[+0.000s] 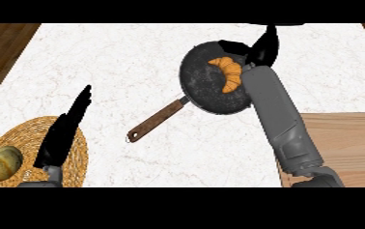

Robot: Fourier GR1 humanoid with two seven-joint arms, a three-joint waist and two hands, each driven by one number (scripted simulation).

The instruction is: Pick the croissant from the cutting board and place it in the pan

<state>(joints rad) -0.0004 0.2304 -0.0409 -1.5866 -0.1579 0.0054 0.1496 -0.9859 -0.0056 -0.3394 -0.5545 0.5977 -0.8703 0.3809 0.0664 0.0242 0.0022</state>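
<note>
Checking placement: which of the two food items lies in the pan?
The orange croissant, lying in the dark pan beside the right hand. The other, a yellowish item, sits on the woven mat at lower left.

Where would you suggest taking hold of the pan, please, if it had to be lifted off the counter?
Grip the pan by its brown handle, near the middle, coming from above. The handle juts toward the lower left, lying clear on the counter, while the right robot hand and the croissant occupy the pan's far side.
</note>
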